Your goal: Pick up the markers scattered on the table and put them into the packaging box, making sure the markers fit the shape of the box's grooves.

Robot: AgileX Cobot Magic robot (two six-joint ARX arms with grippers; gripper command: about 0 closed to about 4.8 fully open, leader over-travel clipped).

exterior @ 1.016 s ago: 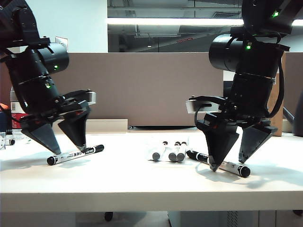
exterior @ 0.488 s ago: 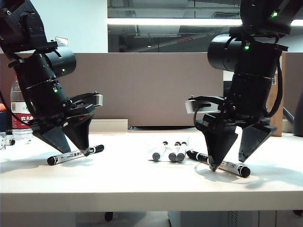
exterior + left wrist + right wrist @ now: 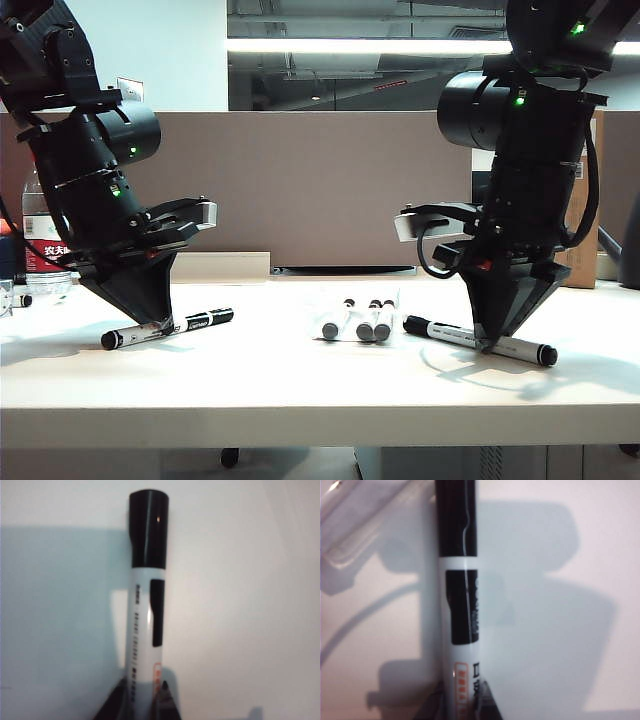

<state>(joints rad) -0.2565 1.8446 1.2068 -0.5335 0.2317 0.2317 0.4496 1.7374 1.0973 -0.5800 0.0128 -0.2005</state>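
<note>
Two markers lie flat on the white table [image 3: 270,385]. My left gripper [image 3: 156,324] is shut on the left marker [image 3: 168,328], tips down on its white barrel. The left wrist view shows that marker [image 3: 147,605] running away from the gripper [image 3: 142,696], black cap at the far end. On the right, my right gripper [image 3: 491,345] is shut on the second marker [image 3: 478,340]; its barrel [image 3: 461,610] sits between the fingertips of the gripper [image 3: 460,700]. Between the arms stands the clear packaging box [image 3: 357,322], holding three markers end-on; its grooves are too faint to make out. A box corner [image 3: 355,525] shows beside the right marker.
A water bottle [image 3: 38,245] stands at the far left, with a small dark-tipped object [image 3: 20,299] beside it. A brown cardboard box [image 3: 582,240] is behind my right arm. A brown partition [image 3: 320,190] closes off the back; the table's front edge [image 3: 300,425] runs across the foreground.
Both grippers have closed from wide open onto their markers. The right marker slid a little to the right as the fingers closed; the left marker barely shifted.
</note>
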